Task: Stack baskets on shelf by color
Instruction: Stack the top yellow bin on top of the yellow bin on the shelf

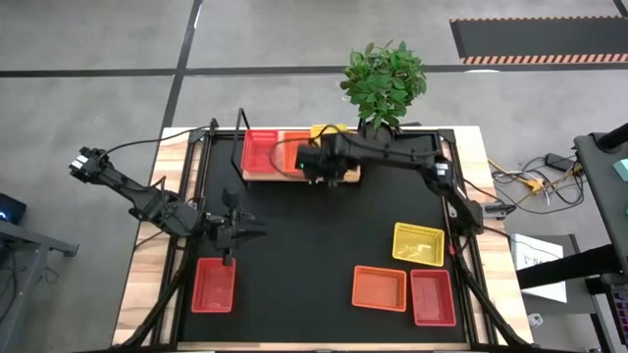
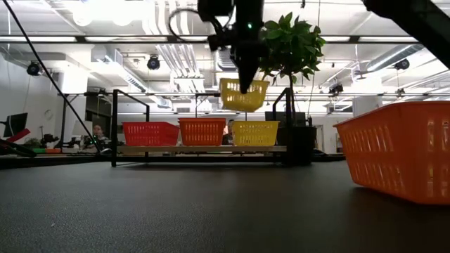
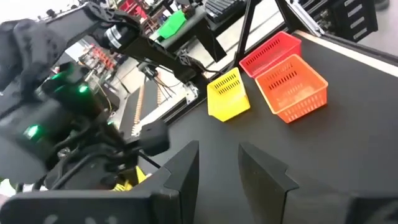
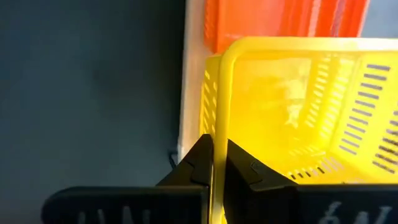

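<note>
right gripper (image 4: pixel 214 168): we see it clamped on one wall of a yellow basket (image 2: pixel 243 94), top centre of the low view.
shelf (image 2: pixel 200 149): below, red, orange, yellow baskets side by side.
risk: we think the thin-wall pinch lets it tilt and catch when nesting.
left gripper (image 3: pixel 217 171): parted, empty, centre-left.

Looks like a robotics lab or open workshop floor, not a home. Exposed ducts (image 2: pixel 176 53) and strip lights (image 2: pixel 365 39) overhead, grey concrete floor (image 1: pixel 88 108) with hazard-striped matting (image 1: pixel 540 59), cluttered benches with monitors (image 2: pixel 14 125) behind, loose cables (image 1: pixel 535 181) beside the black tabletop (image 1: pixel 314 235), potted plant (image 1: pixel 385 83) at its edge.
</note>
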Motion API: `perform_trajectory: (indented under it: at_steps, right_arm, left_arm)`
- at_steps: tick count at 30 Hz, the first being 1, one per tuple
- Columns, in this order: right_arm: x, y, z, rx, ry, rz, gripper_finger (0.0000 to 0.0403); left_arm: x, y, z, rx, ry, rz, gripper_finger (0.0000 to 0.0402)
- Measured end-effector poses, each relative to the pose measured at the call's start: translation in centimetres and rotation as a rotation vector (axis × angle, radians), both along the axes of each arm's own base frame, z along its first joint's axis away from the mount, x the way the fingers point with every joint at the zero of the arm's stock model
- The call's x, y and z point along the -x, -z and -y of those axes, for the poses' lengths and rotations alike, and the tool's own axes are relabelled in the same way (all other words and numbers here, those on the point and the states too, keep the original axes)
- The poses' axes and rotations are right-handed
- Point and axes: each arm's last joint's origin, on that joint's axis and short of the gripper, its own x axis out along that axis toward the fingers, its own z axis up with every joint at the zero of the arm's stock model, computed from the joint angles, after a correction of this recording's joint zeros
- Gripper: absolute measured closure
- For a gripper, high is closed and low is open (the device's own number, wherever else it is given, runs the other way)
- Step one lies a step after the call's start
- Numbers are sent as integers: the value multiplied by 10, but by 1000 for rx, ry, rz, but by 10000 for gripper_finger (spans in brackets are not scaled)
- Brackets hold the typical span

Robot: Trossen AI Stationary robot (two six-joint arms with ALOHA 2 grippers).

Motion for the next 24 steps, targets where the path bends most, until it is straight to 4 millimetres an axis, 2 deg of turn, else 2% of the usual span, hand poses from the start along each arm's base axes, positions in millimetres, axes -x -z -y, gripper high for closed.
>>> perform_trajectory:
  at_steps: [5, 11, 18, 24]
  right_arm:
    - [9, 5, 30, -42, 47, -35, 394]
    - [16, 10, 52, -95, 67, -41, 394]
    - [17, 15, 58, -95, 27, -53, 390]
    - [12, 14, 59, -103, 22, 5, 359]
  left_arm:
    - [0, 0, 0, 17, -4, 0, 306]
    - [0, 0, 0, 16, -10, 1, 306]
    - [0, 0, -1, 14, -20, 4, 306]
    - [0, 0, -1, 14, -20, 4, 306]
